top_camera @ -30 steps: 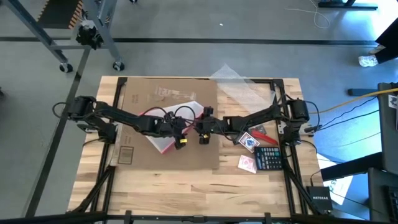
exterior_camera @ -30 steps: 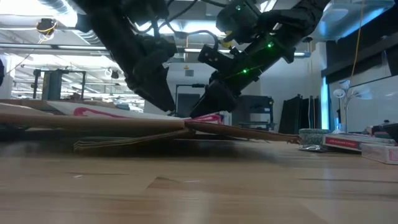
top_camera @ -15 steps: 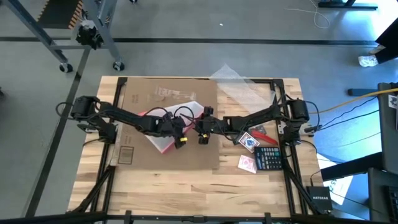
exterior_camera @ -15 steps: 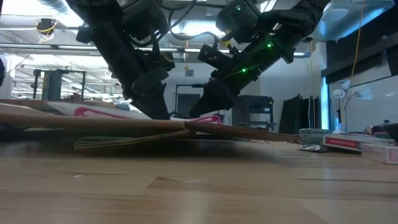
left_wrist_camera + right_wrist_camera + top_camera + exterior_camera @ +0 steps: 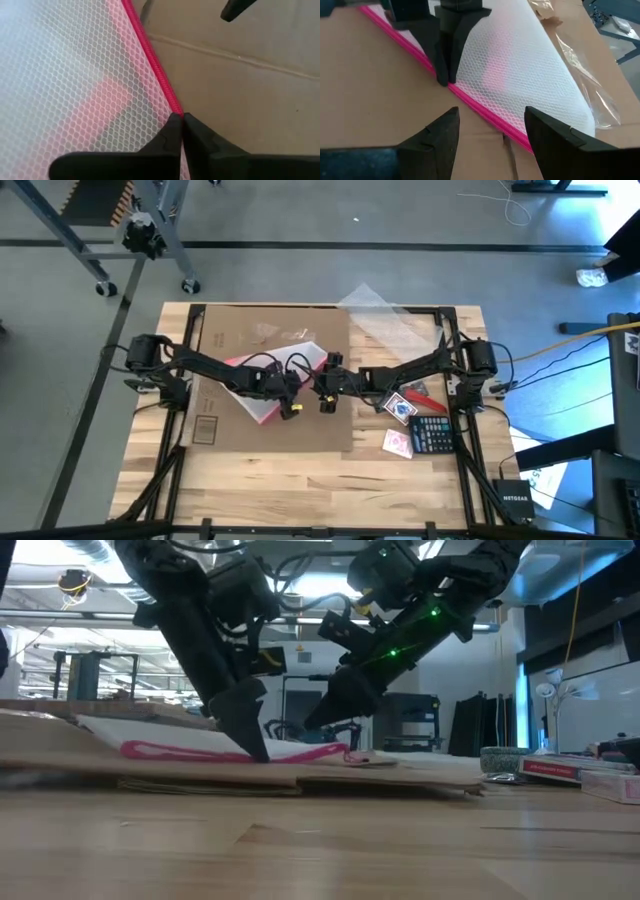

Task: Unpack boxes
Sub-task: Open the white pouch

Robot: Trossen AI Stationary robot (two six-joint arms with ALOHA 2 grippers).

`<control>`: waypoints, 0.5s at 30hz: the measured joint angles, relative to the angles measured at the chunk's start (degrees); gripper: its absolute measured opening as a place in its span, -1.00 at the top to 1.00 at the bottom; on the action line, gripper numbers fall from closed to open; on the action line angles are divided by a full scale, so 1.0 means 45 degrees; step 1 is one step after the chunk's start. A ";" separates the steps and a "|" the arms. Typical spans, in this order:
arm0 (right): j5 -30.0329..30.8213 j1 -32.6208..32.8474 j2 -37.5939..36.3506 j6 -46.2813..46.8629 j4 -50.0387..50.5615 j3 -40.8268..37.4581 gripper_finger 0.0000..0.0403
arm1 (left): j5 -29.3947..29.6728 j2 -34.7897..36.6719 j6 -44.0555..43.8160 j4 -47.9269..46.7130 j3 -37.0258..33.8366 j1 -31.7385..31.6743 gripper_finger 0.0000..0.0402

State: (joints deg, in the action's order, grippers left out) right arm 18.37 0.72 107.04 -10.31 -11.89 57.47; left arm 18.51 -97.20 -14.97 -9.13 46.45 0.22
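Observation:
The brown cardboard box (image 5: 300, 430) lies flattened across the table's middle. On it lies a clear mesh pouch (image 5: 262, 402) with a pink-red zip edge (image 5: 485, 117). My left gripper (image 5: 181, 119) slants down onto that edge and is shut there; the low view shows its tips (image 5: 255, 748) on the pouch (image 5: 200, 745). My right gripper (image 5: 492, 130) stands open just to the right of it, over the cardboard beside the pouch's edge, with nothing between its fingers. My left gripper has its shut fingertips (image 5: 445, 75) on the pouch's pink zip edge (image 5: 167, 97), partway along it. The fingers slant down from the table's left, and only their free ends meet the edge. The pouch lies flat on the cardboard.
A black calculator (image 5: 432, 435) and two card packs (image 5: 400, 408) (image 5: 397, 443) lie at the right. A clear plastic sheet (image 5: 390, 320) lies at the far right, and crumpled clear wrap (image 5: 280, 332) rests on the box's far part. Bare wood runs along the near edge.
My left gripper has come down onto the pouch's pink edge and shut there. In the low view the cardboard's upper layer has sunk flatter, and more of the pouch shows above it.

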 joint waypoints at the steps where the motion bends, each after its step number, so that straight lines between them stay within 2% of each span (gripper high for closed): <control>1: 0.0000 -0.0002 0.0000 -0.0025 0.0059 0.0000 -0.07 | -0.0014 0.0161 0.0025 -0.0095 -0.0014 0.0045 0.99; 7: 0.0000 0.0010 0.0000 -0.0041 0.0730 0.0000 -0.07 | -0.0039 0.2180 0.0152 -0.1259 -0.0071 0.0324 1.00; 11: -0.0005 0.0013 0.0000 0.0180 0.0580 0.0000 -0.07 | 0.1312 0.3271 0.0184 -0.2117 -0.0068 0.0633 1.00; 15: 0.0000 0.0013 0.0000 0.0198 0.0375 0.0000 -0.07 | 0.1713 0.3642 0.0786 -0.1444 -0.0057 0.0779 0.99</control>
State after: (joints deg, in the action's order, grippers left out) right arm 18.37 0.78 107.04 -9.42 -10.20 57.47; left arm 26.22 -80.81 -11.43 -15.62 46.19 3.72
